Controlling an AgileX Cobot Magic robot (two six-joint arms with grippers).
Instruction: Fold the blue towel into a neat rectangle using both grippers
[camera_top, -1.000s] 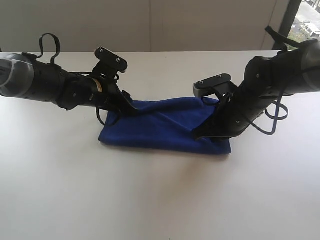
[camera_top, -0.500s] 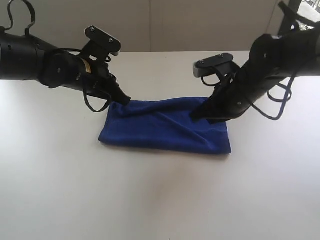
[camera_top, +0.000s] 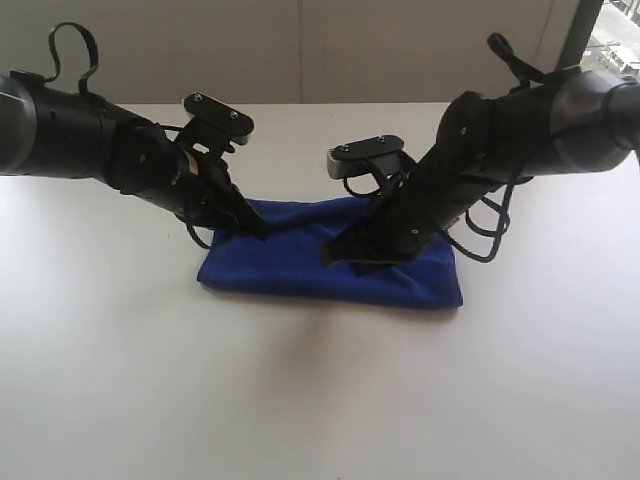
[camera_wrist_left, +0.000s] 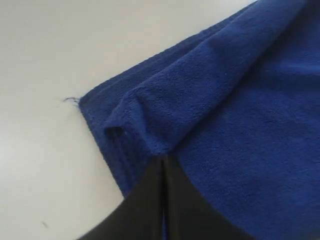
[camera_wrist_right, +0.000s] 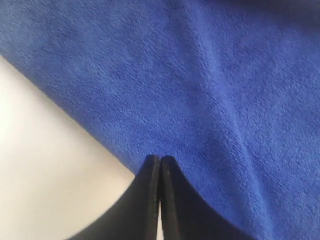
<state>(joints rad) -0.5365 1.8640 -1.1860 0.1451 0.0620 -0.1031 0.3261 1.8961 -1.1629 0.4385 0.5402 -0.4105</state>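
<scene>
The blue towel (camera_top: 290, 268) lies folded in a long band on the white table (camera_top: 320, 400). My left gripper (camera_top: 256, 230) is at the towel's back left corner. In the left wrist view the left gripper (camera_wrist_left: 162, 159) is shut, pinching a raised fold of the towel (camera_wrist_left: 240, 100), with a sliver of blue between the fingers. A loose thread (camera_wrist_left: 71, 100) sticks out at the corner. My right gripper (camera_top: 335, 258) is over the middle of the band. In the right wrist view the right gripper (camera_wrist_right: 160, 160) is shut with nothing in it, its tips at the edge of the towel (camera_wrist_right: 200, 75).
Black cables loop off both forearms, such as the right arm's cable (camera_top: 490, 215). A pale wall runs behind the table's far edge (camera_top: 300, 104). A window (camera_top: 615, 45) shows at the top right.
The left gripper went from open to shut on the towel's back left corner. The right arm, still shut, slid left from the towel's right end to its middle.
</scene>
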